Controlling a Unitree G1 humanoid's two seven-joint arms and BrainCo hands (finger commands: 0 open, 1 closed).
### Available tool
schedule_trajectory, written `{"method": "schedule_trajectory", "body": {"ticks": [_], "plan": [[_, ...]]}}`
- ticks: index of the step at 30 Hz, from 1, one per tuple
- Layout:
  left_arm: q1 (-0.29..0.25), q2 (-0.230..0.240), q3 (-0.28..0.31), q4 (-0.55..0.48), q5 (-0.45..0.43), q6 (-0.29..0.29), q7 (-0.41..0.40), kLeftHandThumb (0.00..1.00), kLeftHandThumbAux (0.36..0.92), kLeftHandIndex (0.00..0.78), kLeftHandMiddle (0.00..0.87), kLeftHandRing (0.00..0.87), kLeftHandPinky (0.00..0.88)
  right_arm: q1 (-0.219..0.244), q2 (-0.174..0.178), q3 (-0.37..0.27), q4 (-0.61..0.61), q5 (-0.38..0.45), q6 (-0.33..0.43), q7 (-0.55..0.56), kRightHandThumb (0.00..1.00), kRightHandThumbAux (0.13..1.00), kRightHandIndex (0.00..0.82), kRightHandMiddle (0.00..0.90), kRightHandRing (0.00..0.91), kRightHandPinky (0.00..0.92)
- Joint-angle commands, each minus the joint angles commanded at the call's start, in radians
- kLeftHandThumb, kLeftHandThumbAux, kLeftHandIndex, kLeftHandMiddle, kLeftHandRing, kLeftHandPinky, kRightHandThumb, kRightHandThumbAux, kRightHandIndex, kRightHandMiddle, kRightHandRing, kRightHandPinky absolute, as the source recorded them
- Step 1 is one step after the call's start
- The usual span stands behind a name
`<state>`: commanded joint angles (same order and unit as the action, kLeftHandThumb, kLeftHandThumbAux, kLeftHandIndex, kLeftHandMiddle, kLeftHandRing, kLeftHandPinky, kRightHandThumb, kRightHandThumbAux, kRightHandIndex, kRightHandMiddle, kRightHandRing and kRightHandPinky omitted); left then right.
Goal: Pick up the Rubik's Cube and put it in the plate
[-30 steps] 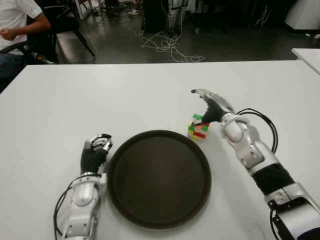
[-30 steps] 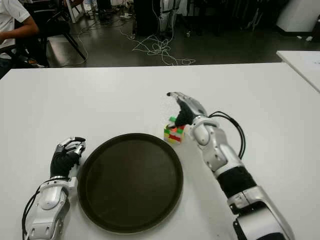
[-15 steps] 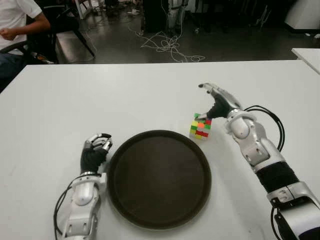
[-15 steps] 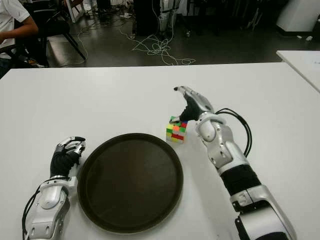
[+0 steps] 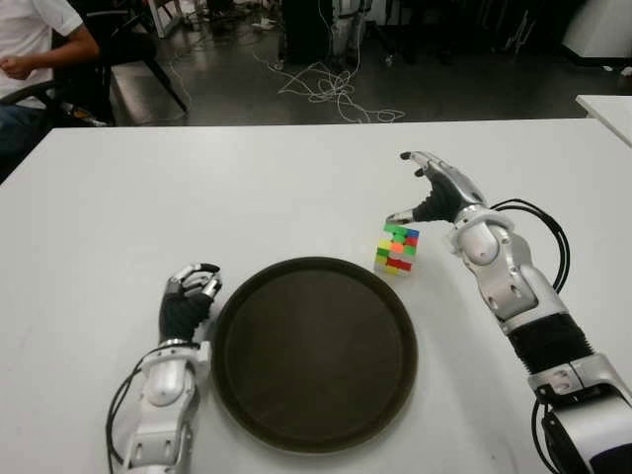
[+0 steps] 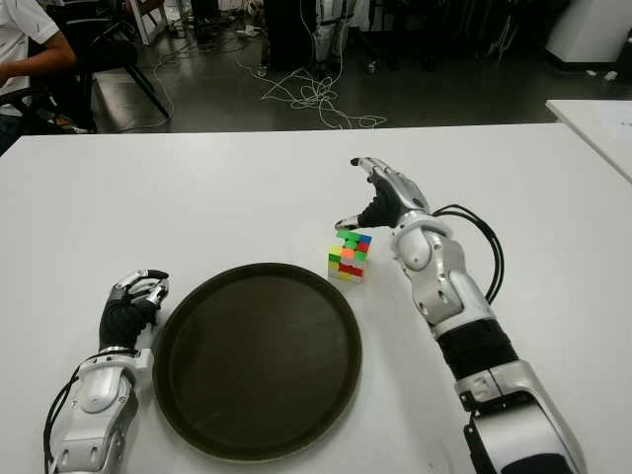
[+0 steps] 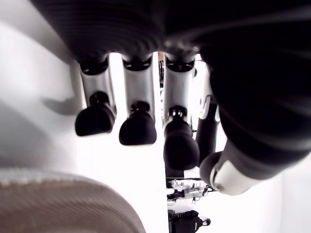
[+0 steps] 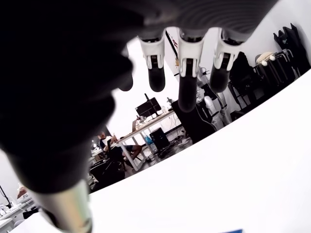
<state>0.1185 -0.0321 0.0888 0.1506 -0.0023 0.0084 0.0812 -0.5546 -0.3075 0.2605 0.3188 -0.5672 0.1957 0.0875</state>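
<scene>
Multicoloured Rubik's Cube (image 5: 396,248) just beside plate (image 5: 314,434) rim

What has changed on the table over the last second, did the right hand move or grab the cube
The right hand drew back from the Rubik's Cube, away from the robot and to its right; it had been over the cube and now shows just beyond it, fingers open, holding nothing. The cube shifted slightly rightward, still on the table outside the plate. The left hand stayed beside the plate's left edge.

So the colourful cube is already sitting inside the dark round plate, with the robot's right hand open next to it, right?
Not quite. The Rubik's Cube sits on the white table, just outside the plate rim, as the left eye view shows. The right hand is indeed open beside it.
</scene>
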Motion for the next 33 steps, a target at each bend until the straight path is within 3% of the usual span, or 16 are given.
{"method": "schedule_trajectory", "body": {"ticks": [4,11,13,16,19,33], "plan": [[0.001,0.000,-0.001,-0.003,0.003,0.002,0.002,0.709,0.705,0.444,0.801,0.813,0.804,-0.004,-0.003,0.001,0.001,0.002,0.000,0.005,0.000,0.814,0.011,0.159,0.396,0.312],[0.003,0.001,-0.003,-0.004,0.008,0.002,0.004,0.709,0.706,0.444,0.800,0.810,0.799,0.002,-0.006,0.001,-0.013,0.008,0.004,0.017,0.000,0.828,0.001,0.157,0.474,0.344],[0.002,0.002,-0.004,-0.003,0.010,0.002,0.004,0.709,0.705,0.444,0.802,0.811,0.802,0.004,-0.005,-0.001,-0.018,0.011,0.007,0.022,0.000,0.825,0.000,0.149,0.438,0.338],[0.003,0.003,-0.005,-0.003,0.012,0.002,0.004,0.709,0.705,0.444,0.801,0.812,0.800,0.006,-0.004,-0.002,-0.020,0.015,0.004,0.025,0.000,0.825,0.000,0.131,0.330,0.228],[0.003,0.002,-0.005,-0.003,0.013,0.001,0.005,0.709,0.705,0.444,0.800,0.811,0.798,0.008,-0.002,-0.003,-0.020,0.018,-0.003,0.023,0.000,0.825,0.003,0.120,0.255,0.173],[0.002,-0.004,0.000,-0.004,0.008,0.007,0.008,0.709,0.705,0.444,0.801,0.812,0.799,0.030,0.003,-0.001,-0.027,0.032,-0.049,-0.004,0.000,0.879,0.028,0.118,0.197,0.146]]}}
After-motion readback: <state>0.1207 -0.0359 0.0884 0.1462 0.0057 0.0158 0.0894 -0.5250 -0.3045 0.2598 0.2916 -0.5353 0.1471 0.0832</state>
